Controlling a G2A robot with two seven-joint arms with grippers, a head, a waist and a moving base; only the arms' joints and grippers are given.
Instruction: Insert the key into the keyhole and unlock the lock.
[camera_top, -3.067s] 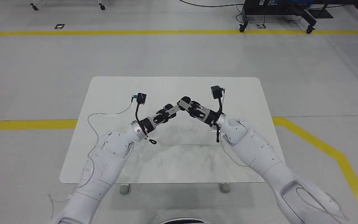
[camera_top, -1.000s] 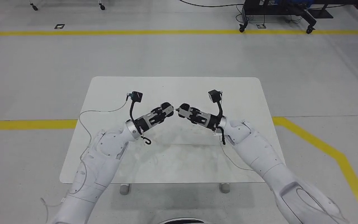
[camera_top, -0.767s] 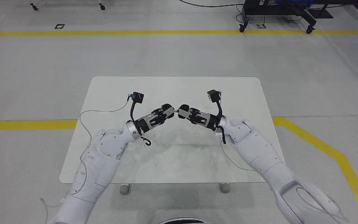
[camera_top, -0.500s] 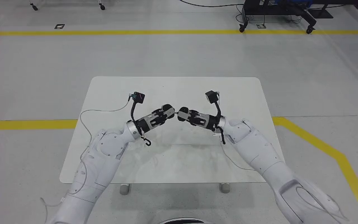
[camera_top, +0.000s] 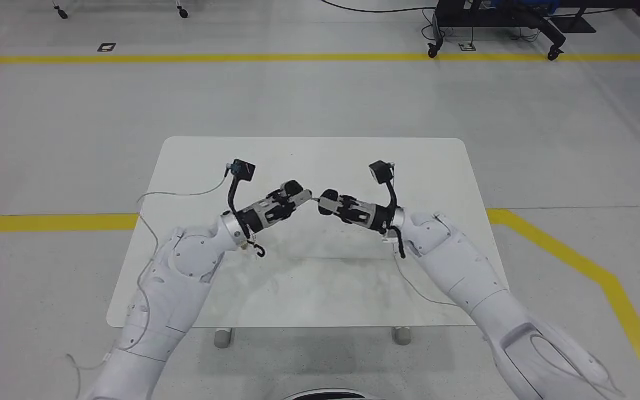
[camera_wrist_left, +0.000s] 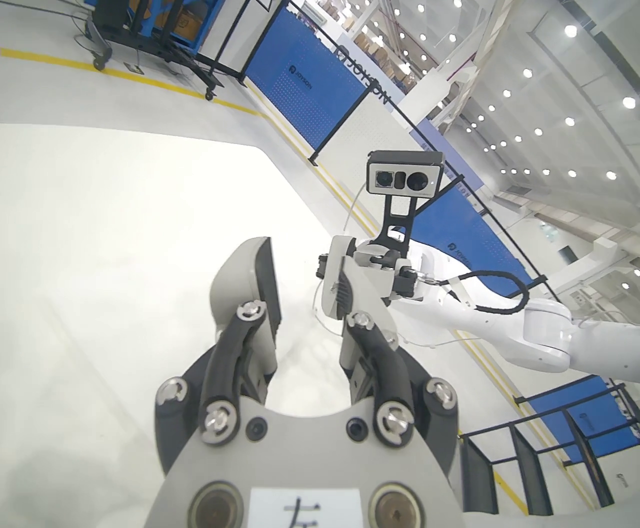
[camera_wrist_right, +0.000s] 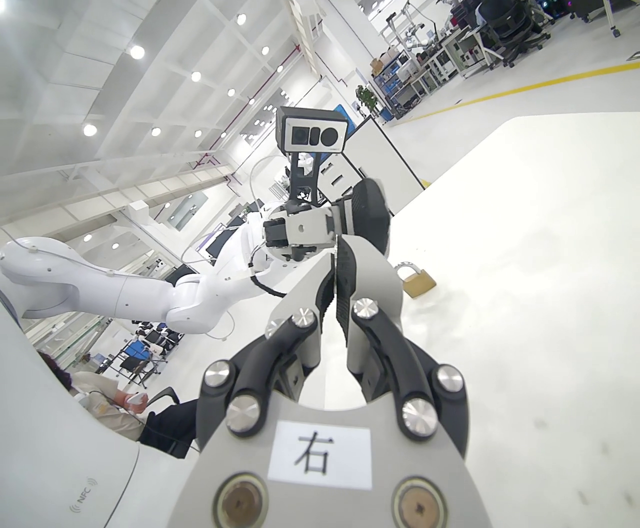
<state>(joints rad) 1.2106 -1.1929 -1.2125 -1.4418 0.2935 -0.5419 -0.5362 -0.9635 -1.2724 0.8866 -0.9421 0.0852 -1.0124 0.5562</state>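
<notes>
Left gripper (camera_wrist_left: 305, 280): jaws apart and empty, held above the tabletop (camera_wrist_right: 525, 250), facing the right gripper.
Right gripper (camera_wrist_right: 342, 260): jaws pressed together; I cannot tell whether a key is between them.
Padlock (camera_wrist_right: 417, 281): lies on the tabletop, shackle closed, touched by neither gripper.
Progress: nothing inserted or turned yet.
Change: the gripper tips met three seconds ago; now they are just apart, and the left arm has drawn back.

**Site type: industrial robotics test hall**
The floor is sealed and pale, marked with yellow lane lines (camera_top: 300, 58). High white roof framing carries rows of round ceiling lights (camera_wrist_left: 570, 31). Blue partition panels (camera_wrist_left: 305, 90) fence off bays. Wheeled equipment stands (camera_top: 480, 15), workbenches (camera_wrist_right: 450, 50) and office chairs (camera_wrist_right: 505, 25) line the aisles around a single white work table (camera_top: 300, 160).
</notes>
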